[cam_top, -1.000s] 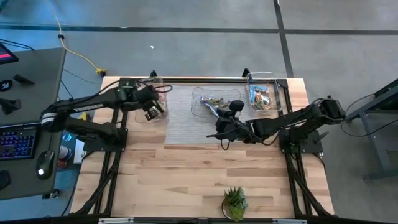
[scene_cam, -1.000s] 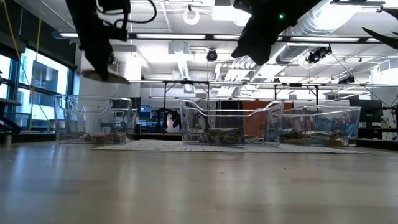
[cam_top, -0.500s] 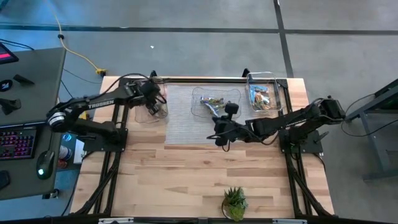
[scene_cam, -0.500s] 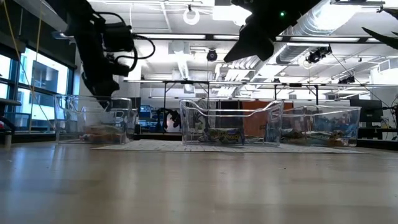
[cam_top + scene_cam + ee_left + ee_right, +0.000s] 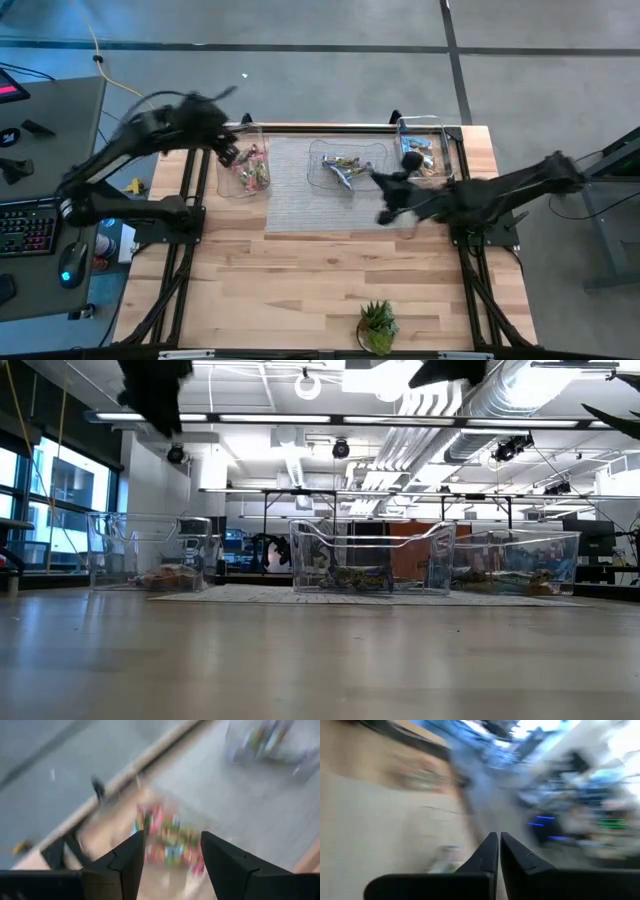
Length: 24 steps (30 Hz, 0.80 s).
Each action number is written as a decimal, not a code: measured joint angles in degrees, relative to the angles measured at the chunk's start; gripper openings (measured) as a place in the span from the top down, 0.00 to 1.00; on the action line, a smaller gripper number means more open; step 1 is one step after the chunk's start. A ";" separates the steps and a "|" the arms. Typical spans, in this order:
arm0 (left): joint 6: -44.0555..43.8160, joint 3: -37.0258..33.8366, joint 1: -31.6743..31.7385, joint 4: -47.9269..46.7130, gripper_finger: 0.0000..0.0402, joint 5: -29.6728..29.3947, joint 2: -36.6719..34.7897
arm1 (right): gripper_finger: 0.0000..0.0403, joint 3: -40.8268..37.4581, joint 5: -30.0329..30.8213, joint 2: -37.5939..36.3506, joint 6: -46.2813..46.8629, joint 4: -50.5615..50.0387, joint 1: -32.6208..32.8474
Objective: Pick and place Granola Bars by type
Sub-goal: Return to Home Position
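Three clear bins stand along the table's far side, the middle one on a grey mat. The left bin holds green-and-red granola bars. Mixed bars lie in the middle bin, and tan-orange ones in the right bin. My left gripper hangs open and empty, high above the left bin. In the left wrist view its fingers frame the bars below. My right gripper is shut, raised over the mat near the middle bin's front right. Whether a bar is between its fingers, the blur hides.
A small potted plant stands near the table's front edge. In the low view the bins' walls rise in a row and both arms sit at the picture's top. Bare wood spreads in front of the mat.
My left gripper dipped into the left bin, then rose. The flat bar at its fingers a second ago is no longer there. My right gripper has risen and gone toward the table's right edge.
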 joint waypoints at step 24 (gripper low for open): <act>-11.02 -66.58 -20.28 78.81 0.54 13.67 -53.33 | 1.00 -50.68 -35.64 -52.19 15.62 34.61 -6.90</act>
